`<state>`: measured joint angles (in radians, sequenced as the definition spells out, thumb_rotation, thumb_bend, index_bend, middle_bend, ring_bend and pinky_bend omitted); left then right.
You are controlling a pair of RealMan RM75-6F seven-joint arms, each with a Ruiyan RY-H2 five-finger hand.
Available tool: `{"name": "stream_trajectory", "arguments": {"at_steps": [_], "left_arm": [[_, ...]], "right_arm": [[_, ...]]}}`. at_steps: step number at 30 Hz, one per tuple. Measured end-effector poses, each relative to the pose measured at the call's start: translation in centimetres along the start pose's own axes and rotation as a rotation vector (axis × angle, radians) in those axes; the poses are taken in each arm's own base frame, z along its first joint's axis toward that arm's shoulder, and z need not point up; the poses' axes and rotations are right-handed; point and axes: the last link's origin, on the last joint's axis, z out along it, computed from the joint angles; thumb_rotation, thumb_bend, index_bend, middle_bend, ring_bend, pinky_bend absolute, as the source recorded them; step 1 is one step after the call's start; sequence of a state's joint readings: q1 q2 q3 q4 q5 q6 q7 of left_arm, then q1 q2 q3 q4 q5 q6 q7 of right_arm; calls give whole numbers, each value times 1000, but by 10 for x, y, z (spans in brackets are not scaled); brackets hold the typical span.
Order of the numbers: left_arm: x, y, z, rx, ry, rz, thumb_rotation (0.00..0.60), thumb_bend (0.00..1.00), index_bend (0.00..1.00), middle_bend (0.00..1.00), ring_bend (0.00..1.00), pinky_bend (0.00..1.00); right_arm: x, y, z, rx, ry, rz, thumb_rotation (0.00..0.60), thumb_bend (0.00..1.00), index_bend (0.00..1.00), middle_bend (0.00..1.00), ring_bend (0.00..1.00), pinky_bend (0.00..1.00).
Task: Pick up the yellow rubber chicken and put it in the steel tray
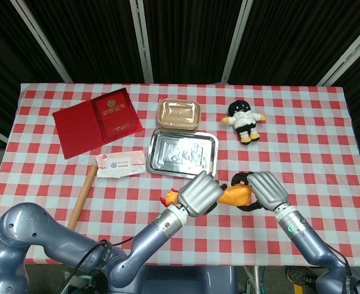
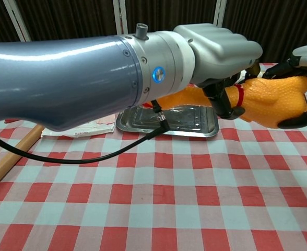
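Note:
The yellow rubber chicken [image 1: 232, 196] [image 2: 271, 102] hangs above the checked cloth, just in front of the steel tray [image 1: 183, 153] [image 2: 169, 119]. My left hand [image 1: 198, 193] [image 2: 221, 49] grips its neck end, fingers curled round it by the red collar. My right hand [image 1: 266, 191] [image 2: 305, 55] holds the fat body end, its dark fingers wrapped over it. The chicken's head pokes out left of the left hand in the head view. Nothing lies in the tray.
Behind the tray sits a tan food box [image 1: 179, 114]. A plush doll [image 1: 245, 120] lies to its right, a red booklet [image 1: 97, 121] at the left, a wipes pack [image 1: 120, 163] and a wooden rolling pin [image 1: 82, 197] nearer the front left.

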<state>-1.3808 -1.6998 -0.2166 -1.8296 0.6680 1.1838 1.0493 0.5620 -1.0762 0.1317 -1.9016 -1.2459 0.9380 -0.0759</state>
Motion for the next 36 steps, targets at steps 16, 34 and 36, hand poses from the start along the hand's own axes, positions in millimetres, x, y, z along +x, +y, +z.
{"name": "stream_trajectory", "arguments": {"at_steps": [16,34,36], "left_arm": [[-5,-2,5,28,22,41,600,669,542,614,546,621],[-5,-2,2,22,21,29,600,669,543,615,546,621],[-5,-2,1,20,18,21,600,669,543,615,546,621]], "right_arm": [[3,3,-9,3,-41,6,600,120,0,78,76,277],[7,17,-8,-26,-34,-7,600,120,199,161,155,278],[7,17,-7,-27,-32,-6,600,121,348,249,235,304]]}}
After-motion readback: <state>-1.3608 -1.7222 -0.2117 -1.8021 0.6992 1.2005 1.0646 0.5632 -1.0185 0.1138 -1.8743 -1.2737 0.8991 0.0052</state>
